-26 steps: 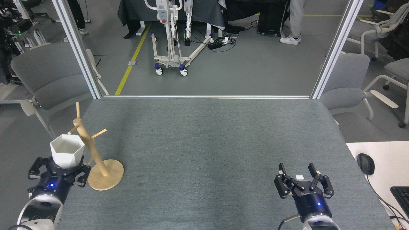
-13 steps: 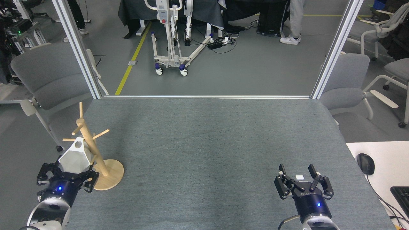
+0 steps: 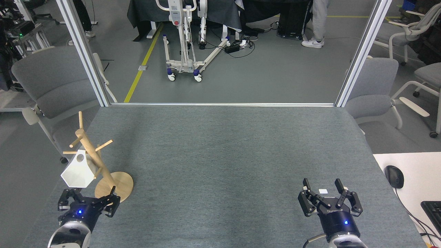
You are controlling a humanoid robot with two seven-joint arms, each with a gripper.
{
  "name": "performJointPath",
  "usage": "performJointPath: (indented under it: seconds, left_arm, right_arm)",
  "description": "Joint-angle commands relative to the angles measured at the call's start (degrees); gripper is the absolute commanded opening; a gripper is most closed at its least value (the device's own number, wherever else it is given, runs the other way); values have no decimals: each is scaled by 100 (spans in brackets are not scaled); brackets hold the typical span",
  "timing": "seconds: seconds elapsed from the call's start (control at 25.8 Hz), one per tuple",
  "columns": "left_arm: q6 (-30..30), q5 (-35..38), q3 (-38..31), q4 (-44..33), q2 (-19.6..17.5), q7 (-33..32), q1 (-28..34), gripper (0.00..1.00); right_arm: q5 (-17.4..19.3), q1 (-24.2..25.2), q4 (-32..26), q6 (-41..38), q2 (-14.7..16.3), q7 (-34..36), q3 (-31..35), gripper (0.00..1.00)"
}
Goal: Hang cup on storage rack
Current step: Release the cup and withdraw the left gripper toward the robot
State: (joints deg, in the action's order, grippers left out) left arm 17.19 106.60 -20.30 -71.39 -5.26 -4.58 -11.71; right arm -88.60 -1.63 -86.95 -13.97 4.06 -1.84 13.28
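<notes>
Head view: a grey felt-covered table [image 3: 220, 165] fills the lower part, with both arms coming in at the near edge.
Storage rack: the light wooden storage rack [image 3: 91, 151] stands at the table's left side on a round disc base, its post leaning up and to the left, thin pegs sticking out at several heights.
Cup: the white faceted cup [image 3: 79, 171] hangs on the rack's left side, tilted, a peg passing behind its top edge, above the small round hole in its upper face; its body rests against the post.
Left gripper: the left gripper [image 3: 89, 201] sits just below the cup and close to the disc base, fingers spread apart and empty; it does not touch the cup.
Right gripper: the right gripper [image 3: 330, 195] hovers low over the table's near right part, well apart from the rack, its fingers spread with nothing between them.
White tag: a small white tag [image 3: 322, 190] lies on the felt between the right gripper's fingers.
Side desk: a white desk [image 3: 413, 165] at the right edge carries a black mouse [image 3: 394, 176] and the corner of a keyboard [image 3: 433, 210].
Background: grey chairs [image 3: 55, 86] flank the table, a wheeled white stand [image 3: 182, 51] is on the floor beyond, and a person's legs [image 3: 318, 24] show at the top.
</notes>
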Motion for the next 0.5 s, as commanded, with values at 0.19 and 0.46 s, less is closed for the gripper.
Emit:
performJointPath:
  seconds: [0.19, 0.46]
  left_arm:
    - [126, -17, 18, 19, 755, 388, 90, 99]
    - [170, -394, 641, -209, 1291, 546, 195, 99]
  right_arm:
    - [10, 4, 73, -1, 59, -1, 8, 100]
    - [10, 4, 73, -1, 86, -1, -1, 100]
